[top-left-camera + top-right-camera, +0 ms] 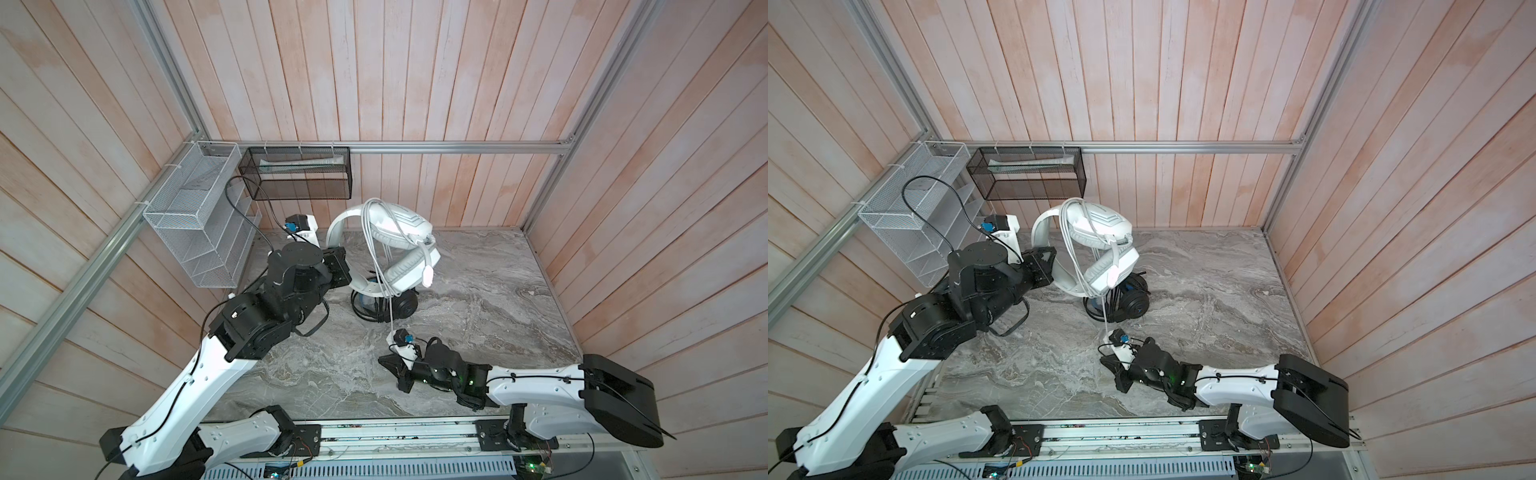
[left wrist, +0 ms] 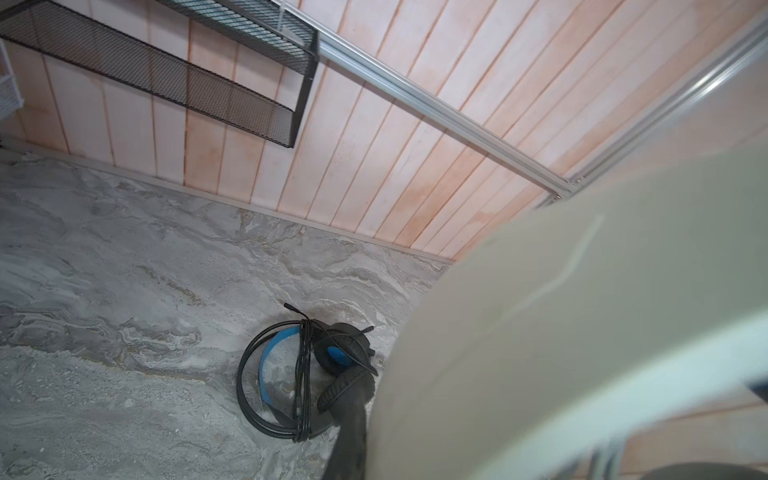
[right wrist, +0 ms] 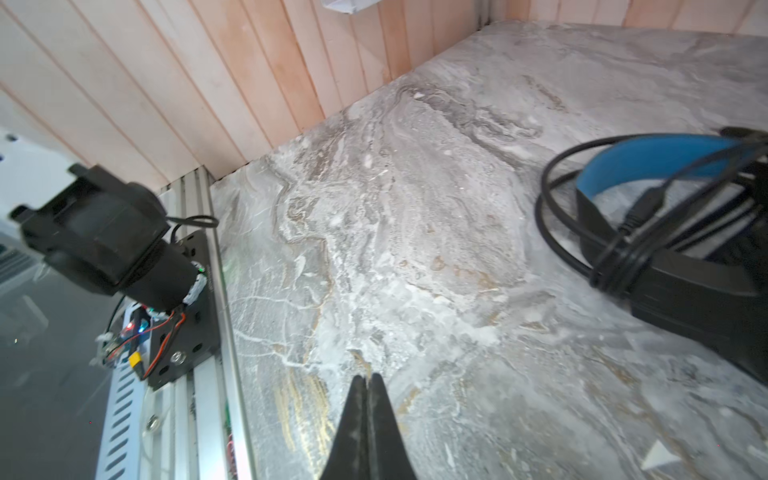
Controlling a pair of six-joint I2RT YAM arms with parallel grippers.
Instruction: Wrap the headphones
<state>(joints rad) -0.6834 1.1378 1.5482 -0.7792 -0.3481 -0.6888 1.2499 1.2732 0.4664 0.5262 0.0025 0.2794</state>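
Note:
The white-grey headphones (image 1: 401, 245) (image 1: 1100, 245) hang in the air, tilted, with my left gripper (image 1: 338, 270) (image 1: 1050, 266) shut on the white headband. Their grey cable (image 1: 374, 249) loops over the band, and loose strands hang down past the ear cups. In the left wrist view the headband (image 2: 561, 332) is a large blur beside one dark finger (image 2: 352, 424). The black headphones (image 1: 401, 305) (image 1: 1133, 303) (image 2: 307, 374) (image 3: 665, 232), blue inside the band and with the cable wound round, lie on the table right under the white ones. My right gripper (image 1: 382, 360) (image 1: 1104, 360) (image 3: 367, 378) is shut and empty, low over the marble in front of them.
A white wire basket (image 1: 195, 224) and a black mesh basket (image 1: 299, 174) holding a white tube hang on the back-left walls. Wooden walls close three sides. The arms' aluminium rail (image 1: 395, 436) runs along the table's front edge.

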